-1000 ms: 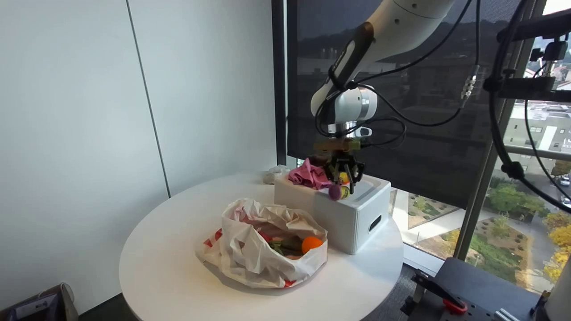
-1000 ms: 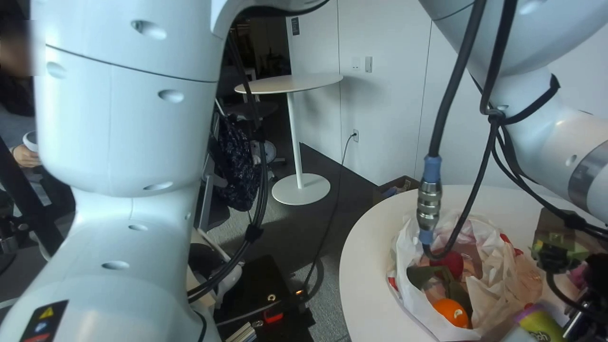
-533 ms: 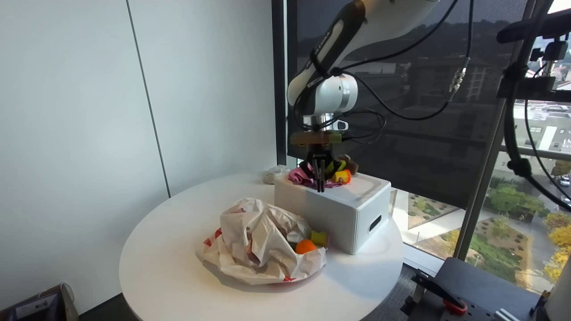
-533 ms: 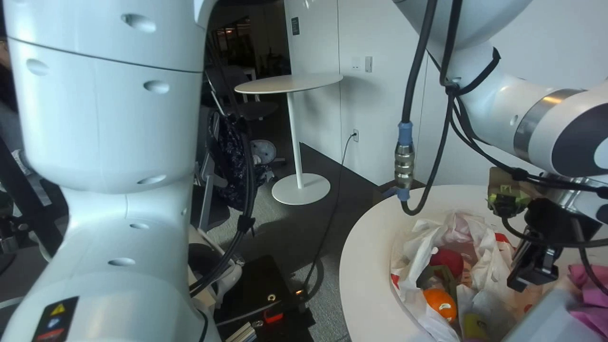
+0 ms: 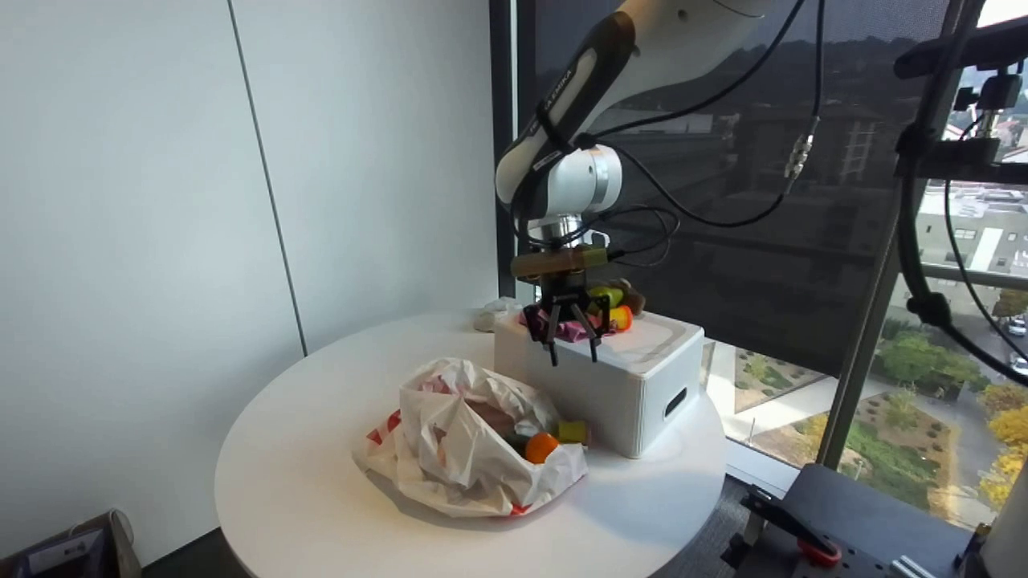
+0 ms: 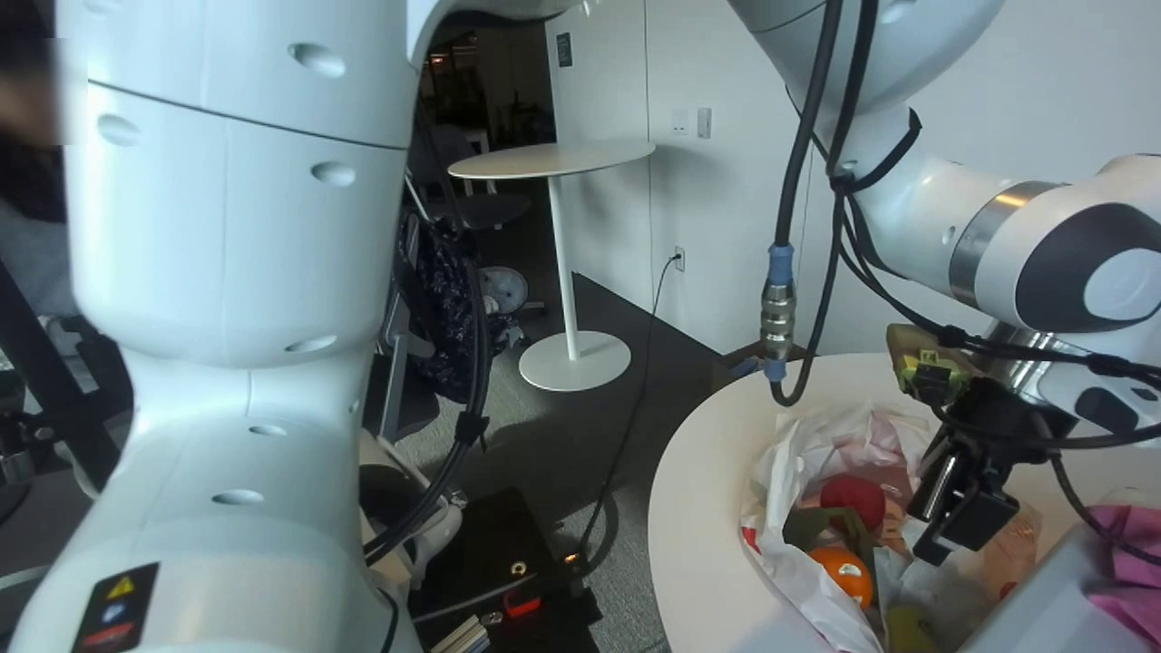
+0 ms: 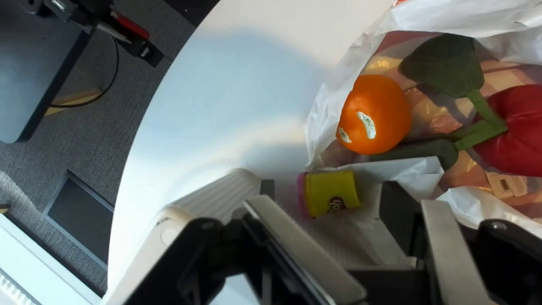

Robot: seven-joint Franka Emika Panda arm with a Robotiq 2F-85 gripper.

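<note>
My gripper [image 5: 574, 360] hangs over the front edge of the white box [image 5: 590, 405], its jaws apart with nothing held. In the wrist view the gap between the fingers [image 7: 400, 212] looks down on a yellow can [image 7: 332, 195] with a pink-purple lid. That can [image 5: 573, 432] lies on its side where the box meets a white plastic bag [image 5: 462, 453], clear of the fingers. Inside the bag's opening are an orange [image 7: 377, 116], a red pepper-like item [image 7: 518, 131] and dark green pieces. In an exterior view the black gripper [image 6: 943, 544] covers part of the bag.
On the box lie a pink cloth [image 6: 1134, 544], a yellow can with an orange lid [image 5: 622, 319] and a brown plush-like item [image 5: 631, 297]. A crumpled whitish item [image 5: 494, 315] sits behind the box. The round table [image 5: 289, 482] carries the box and bag.
A second ago the purple-lidded can was at my gripper over the box. Half a second ago it lay by the bag and the jaws were partly open; they have since opened further, shifting slightly lower.
</note>
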